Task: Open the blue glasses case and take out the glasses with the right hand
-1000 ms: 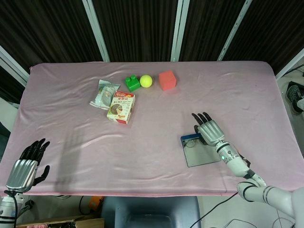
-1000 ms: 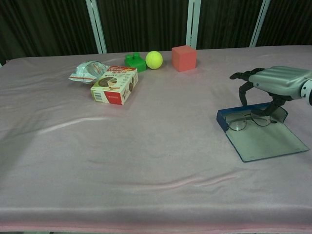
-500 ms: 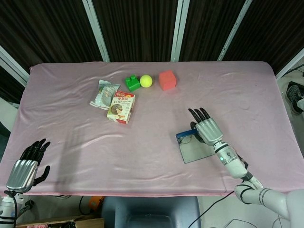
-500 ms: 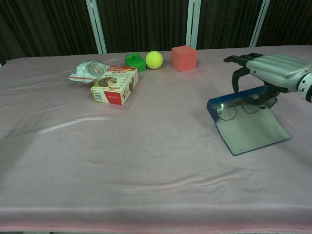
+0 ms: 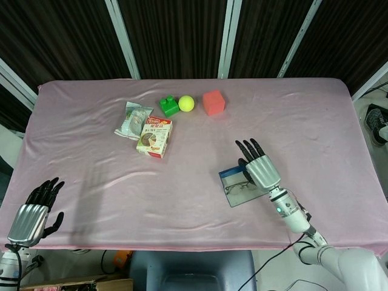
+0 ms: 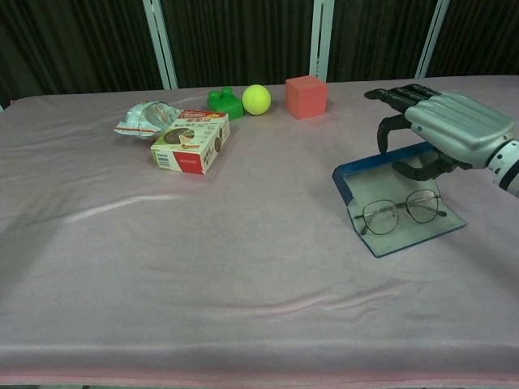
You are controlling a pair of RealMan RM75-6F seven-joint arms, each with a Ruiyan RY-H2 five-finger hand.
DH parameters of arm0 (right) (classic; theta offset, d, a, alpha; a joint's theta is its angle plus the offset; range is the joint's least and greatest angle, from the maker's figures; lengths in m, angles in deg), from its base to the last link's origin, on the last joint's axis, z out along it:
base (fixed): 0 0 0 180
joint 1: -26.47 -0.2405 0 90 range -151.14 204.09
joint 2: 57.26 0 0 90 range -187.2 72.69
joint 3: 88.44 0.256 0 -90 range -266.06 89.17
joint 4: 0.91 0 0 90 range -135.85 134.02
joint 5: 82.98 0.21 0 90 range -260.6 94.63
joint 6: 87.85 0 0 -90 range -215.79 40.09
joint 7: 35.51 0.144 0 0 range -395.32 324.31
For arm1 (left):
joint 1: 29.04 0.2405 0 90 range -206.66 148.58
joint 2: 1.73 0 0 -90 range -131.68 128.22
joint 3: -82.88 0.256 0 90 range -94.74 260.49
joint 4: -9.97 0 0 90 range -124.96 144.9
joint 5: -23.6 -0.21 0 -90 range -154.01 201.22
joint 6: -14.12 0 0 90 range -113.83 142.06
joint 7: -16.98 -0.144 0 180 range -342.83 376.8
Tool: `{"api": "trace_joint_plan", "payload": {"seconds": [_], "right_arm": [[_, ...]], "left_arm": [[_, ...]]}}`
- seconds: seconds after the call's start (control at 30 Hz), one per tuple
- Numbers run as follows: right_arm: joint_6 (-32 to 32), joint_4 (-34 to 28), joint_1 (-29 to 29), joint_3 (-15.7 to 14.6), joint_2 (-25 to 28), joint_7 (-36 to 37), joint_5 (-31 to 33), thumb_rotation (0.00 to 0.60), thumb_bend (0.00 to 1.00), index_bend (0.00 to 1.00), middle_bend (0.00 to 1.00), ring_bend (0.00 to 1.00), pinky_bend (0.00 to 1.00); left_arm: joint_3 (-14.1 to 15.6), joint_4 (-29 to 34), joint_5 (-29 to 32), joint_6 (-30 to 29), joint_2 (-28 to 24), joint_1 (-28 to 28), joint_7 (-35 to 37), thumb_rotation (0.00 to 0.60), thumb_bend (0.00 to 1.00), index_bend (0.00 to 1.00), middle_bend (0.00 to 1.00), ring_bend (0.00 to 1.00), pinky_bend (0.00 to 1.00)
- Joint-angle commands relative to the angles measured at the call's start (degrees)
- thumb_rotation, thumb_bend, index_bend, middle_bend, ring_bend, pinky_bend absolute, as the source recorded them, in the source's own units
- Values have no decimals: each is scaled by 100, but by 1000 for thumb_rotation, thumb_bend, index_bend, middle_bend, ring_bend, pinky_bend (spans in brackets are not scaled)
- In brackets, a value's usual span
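Nearest the robot, the left hand [image 5: 29,213] rests at the table's front left corner with its fingers loosely apart and nothing in them, just as it did a second ago. On the pink cloth [image 6: 243,243] at front right, the blue glasses case [image 6: 381,172] lies open, and it has slid leftward and toward the table's middle since the earlier frames. The glasses [image 6: 401,212], which sat tucked against the case's raised blue edge before, now lie out on the flat flap, nearer the front, lenses side by side. The right hand [image 6: 442,121] holds the case's far edge, having travelled left with it; its fingers curl downward and apart. Further back on the left lie a snack box [image 6: 191,141] and a crinkled packet [image 6: 146,118], and beyond them a green block [image 6: 224,102], a yellow ball [image 6: 256,99] and a red cube [image 6: 306,96], all unmoved.
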Motion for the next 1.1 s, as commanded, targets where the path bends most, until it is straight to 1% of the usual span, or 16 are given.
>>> {"api": "trace_joint_plan", "payload": {"seconds": [0.03,0.27,0.4,0.57,0.77,0.93,1.1], "right_arm": [[-9,113,-2,10,-61,61,3,600,511,666,135,86,0],[122,300,-81,125,-101,-4,119,600,510,666,135,86,0],[129,541,-201,281,-177,-70,212,600,510,668,136,86,0],[-126,1061,-310,514,-456,-66,341,600,511,670,136,86,0],[-96,1327,-355,546,-578,-93,390,600,510,674,137,86,0],[134,1820,-531,609,-744,-588,495,600,511,676,138,86,0],[372,2168,-694,751,-835,-791,680,600,511,676,139,86,0]], "left_arm": [[0,1,4,10,1,-4,-6,600,421,0,2,1,138],[7,10,7,32,0,-11,-17,600,421,0,3,0,138],[7,13,11,42,3,-15,-22,600,420,0,2,1,138],[8,23,21,59,-1,-20,-31,600,422,0,3,1,138],[11,25,15,54,0,-18,-31,600,421,0,2,1,138],[30,32,0,84,-6,-30,-30,600,421,0,3,0,138],[29,32,10,94,-2,-32,-41,600,422,0,3,0,139]]}}
